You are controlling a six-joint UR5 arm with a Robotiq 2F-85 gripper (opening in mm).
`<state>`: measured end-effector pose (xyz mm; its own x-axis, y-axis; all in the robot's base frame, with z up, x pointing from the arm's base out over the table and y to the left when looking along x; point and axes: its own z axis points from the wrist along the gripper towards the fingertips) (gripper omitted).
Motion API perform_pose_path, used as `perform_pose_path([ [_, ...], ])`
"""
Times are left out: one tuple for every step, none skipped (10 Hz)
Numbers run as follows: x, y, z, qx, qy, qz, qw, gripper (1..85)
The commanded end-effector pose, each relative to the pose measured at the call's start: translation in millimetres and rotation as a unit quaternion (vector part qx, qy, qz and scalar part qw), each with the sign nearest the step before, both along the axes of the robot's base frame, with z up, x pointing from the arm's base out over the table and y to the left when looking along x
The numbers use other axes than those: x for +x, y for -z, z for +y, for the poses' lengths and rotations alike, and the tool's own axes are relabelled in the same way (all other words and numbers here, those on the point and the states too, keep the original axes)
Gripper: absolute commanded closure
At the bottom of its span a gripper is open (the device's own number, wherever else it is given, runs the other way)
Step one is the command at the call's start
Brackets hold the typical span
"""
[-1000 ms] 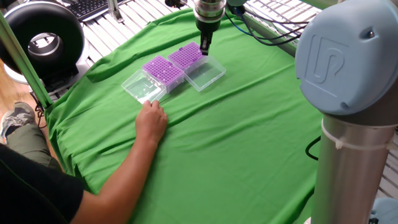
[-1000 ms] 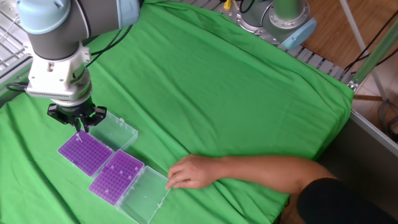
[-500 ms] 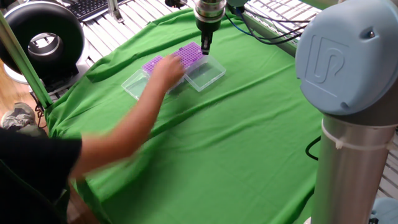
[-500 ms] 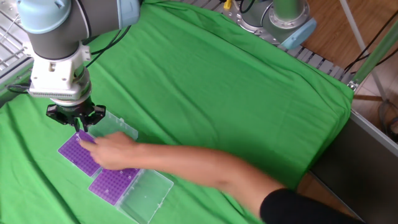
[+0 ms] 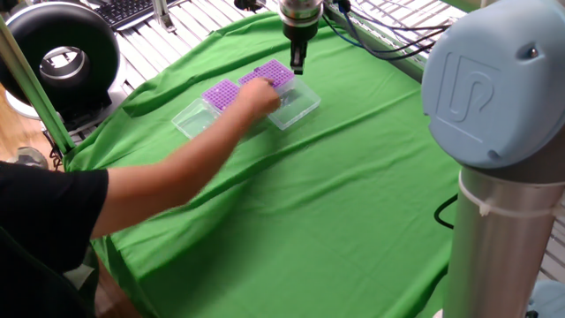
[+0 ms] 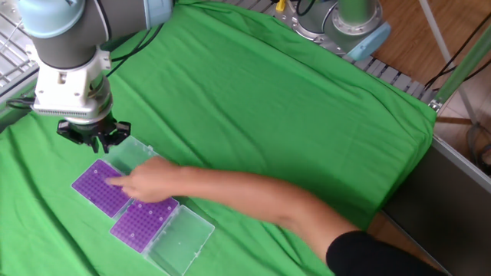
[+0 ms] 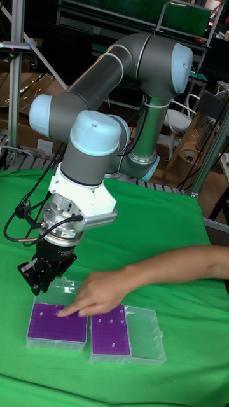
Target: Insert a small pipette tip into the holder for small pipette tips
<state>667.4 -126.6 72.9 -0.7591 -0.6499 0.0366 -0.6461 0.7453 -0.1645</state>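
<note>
Two purple racks in clear boxes are being presented side by side on the green cloth [image 6: 291, 100], each with its hinged lid [image 6: 181, 239] folded flat beside it, presumably so that the grids of holes are being left exposed from above. The holder for small pipette tips [image 6: 101, 187], judged to be the rack nearer the arm, is lying just beneath and slightly to one side of the gripper [image 6: 93, 135]; the other rack [image 6: 143, 223] is lying right beside it. A person's hand [image 6: 149, 182] is being stretched across the cloth and is being held over the racks, its index finger pointed at a spot among the nearer holder's holes. This hand is being kept close under the tool, which is judged a risk for any descent. The gripper is being held above the holder's open lid [image 7: 63, 291] and clear of the rack, pointing straight down. Its fingers are being shown close together in the tall fixed view [image 7: 39, 275], but whether they are pressed shut or pinching a tip cannot be told, since no tip is being resolved between them. Nothing is being touched by the tool in any view
</note>
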Motion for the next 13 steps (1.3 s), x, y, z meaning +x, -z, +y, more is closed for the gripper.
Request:
perform_pose_path([
  [-3.8,-10.6,3.3,0.001,0.013,0.008,0.9999,62.0],
  [-1.6,-9.3,7.4,0.003,0.019,0.007,0.9998,61.7],
  [-0.6,-9.8,11.6,0.006,0.025,0.009,0.9996,61.7],
  [-1.0,-10.5,17.9,0.012,0.031,0.015,0.9993,61.3],
  [2.1,-11.1,23.4,0.012,0.034,0.017,0.9992,60.7],
  [3.5,-11.5,32.6,0.015,0.043,0.022,0.9987,60.3],
  [3.4,-12.1,40.6,0.02,0.05,0.028,0.9982,60.0],
  [4.9,-13.5,42.1,0.017,0.053,0.029,0.9981,60.0],
  [5.7,-13.3,42.5,0.016,0.052,0.029,0.9981,60.0],
  [6.0,-13.6,40.6,0.013,0.048,0.028,0.9984,60.0],
  [5.7,-14.7,38.3,0.009,0.044,0.029,0.9986,60.0],
  [4.3,-17.8,34.3,0.002,0.04,0.029,0.9988,60.0],
  [2.0,-21.6,31.3,-0.003,0.039,0.031,0.9988,60.0],
])
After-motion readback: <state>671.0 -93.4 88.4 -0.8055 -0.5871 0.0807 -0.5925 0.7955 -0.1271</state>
